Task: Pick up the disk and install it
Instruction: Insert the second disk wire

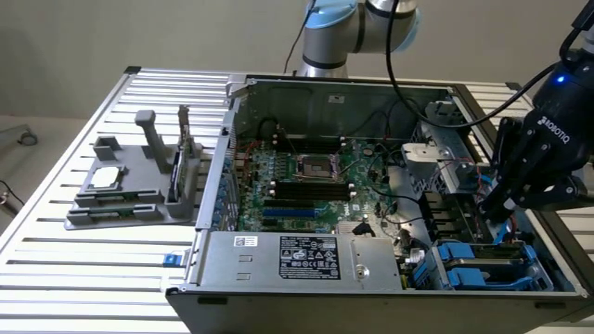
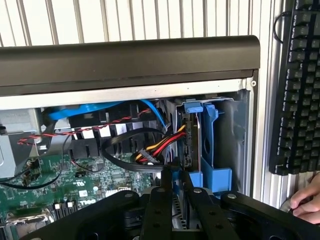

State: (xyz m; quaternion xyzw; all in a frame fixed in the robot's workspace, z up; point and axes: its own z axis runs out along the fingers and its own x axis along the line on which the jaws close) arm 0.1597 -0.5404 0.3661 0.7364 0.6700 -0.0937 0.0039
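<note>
My tool has its fingers pinched narrowly at the bundled cables inside the open computer case, beside the blue drive carriers in the corner bay.

This looks like a lab or workshop for robot tests. An open computer case lies on a metal table with long slats. A robot arm stands behind the case. Beside the case, on the exterior view's left, sits a grey holder with spare parts. A black keyboard lies just outside the case wall, with a person's hand near it.
</note>
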